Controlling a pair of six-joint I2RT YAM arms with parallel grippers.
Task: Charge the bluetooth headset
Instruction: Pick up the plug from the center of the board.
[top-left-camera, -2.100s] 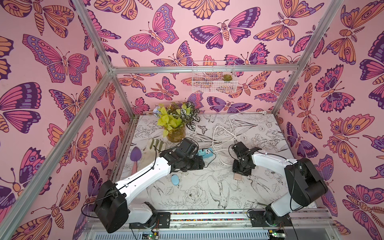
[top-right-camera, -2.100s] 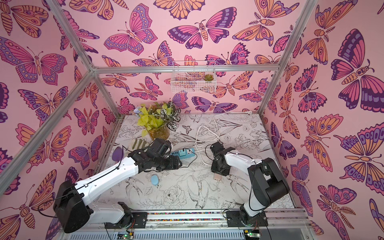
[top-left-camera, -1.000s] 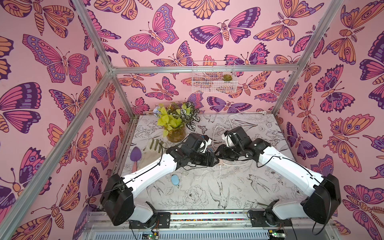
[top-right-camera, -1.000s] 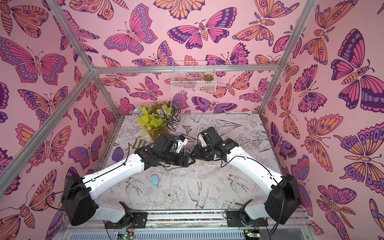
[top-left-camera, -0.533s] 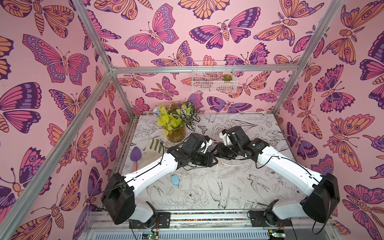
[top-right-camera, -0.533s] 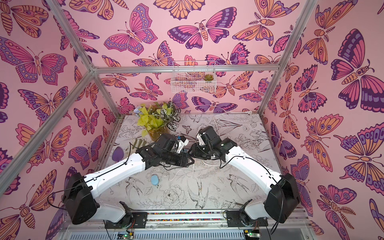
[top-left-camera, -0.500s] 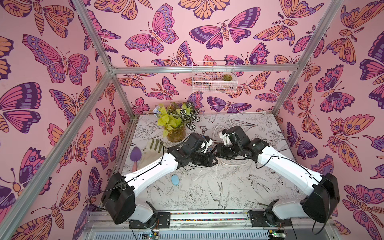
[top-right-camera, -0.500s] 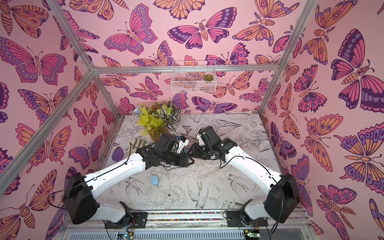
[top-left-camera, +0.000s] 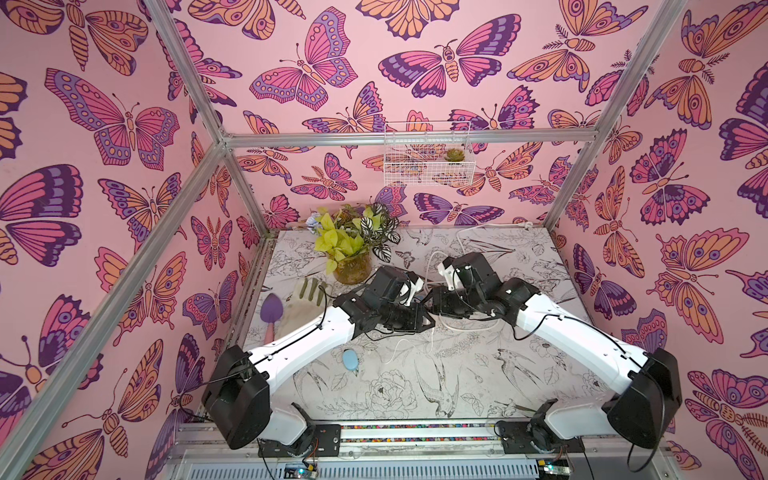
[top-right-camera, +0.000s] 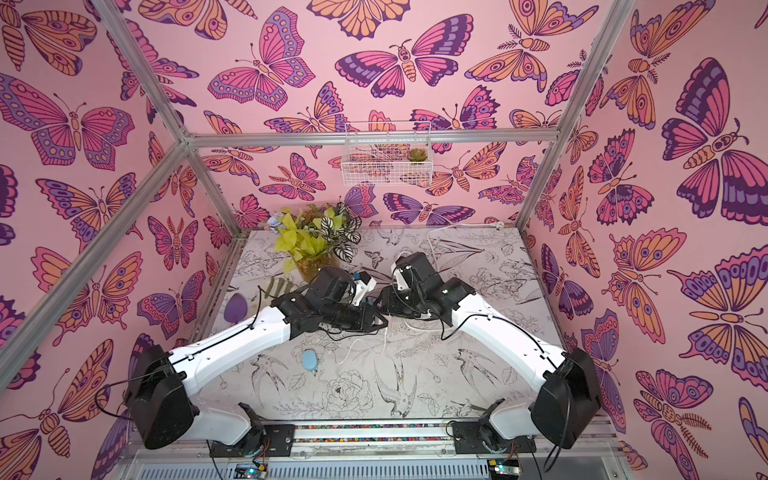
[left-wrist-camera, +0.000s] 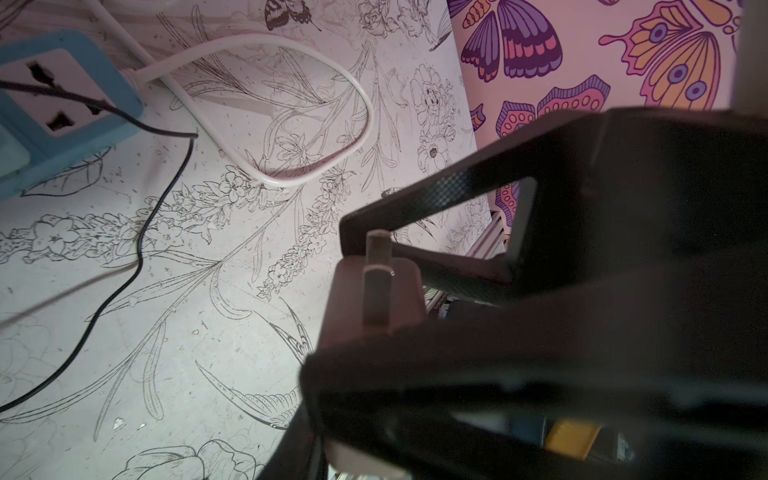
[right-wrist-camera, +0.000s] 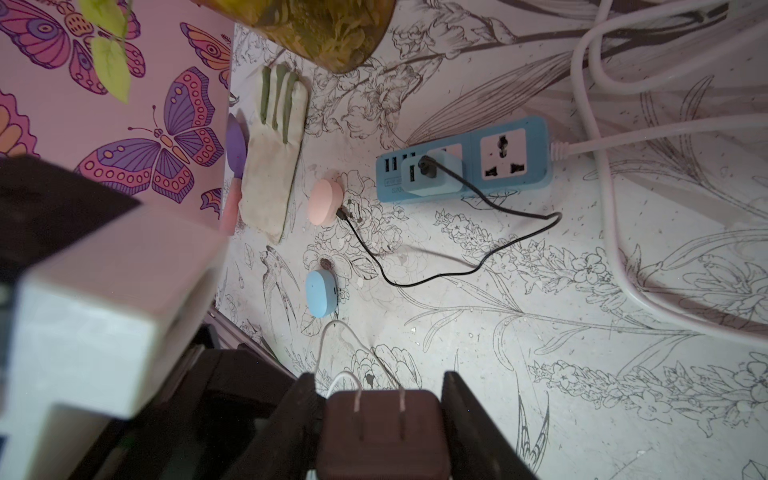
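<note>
**Mid-air exchange over the strip.** Above the middle of the flower-printed worktop (top-left-camera: 478, 374), the two arms meet tip to tip, as both top views show.

Beneath them, left of centre and toward the back edge, lies a blue power strip (right-wrist-camera: 505, 156). One socket carries a blue adapter (right-wrist-camera: 432, 176), and its black cable (right-wrist-camera: 473, 272) runs to a pink round case (right-wrist-camera: 326, 201). The socket at the cord end stands free.

The left gripper (left-wrist-camera: 336, 299) is clenched on a pale two-pin wall charger (right-wrist-camera: 380, 440). The two pins are left bare, a hold that appears meant to keep them clear for the free socket.

The right gripper (right-wrist-camera: 380, 395) brackets the same charger, with one finger at each side. Whether they press on it or stand just clear cannot be told. The pairing reads as a hand-over, likely to give one arm a better angle on the strip.

The task's thing, judged to be the small blue earbud case (right-wrist-camera: 321, 293), lies on the worktop nearer the front-left corner, apart from both grippers. A thin white cable (right-wrist-camera: 321, 347) runs from beneath the charger toward it. Whether it is plugged into the case cannot be told.
</note>
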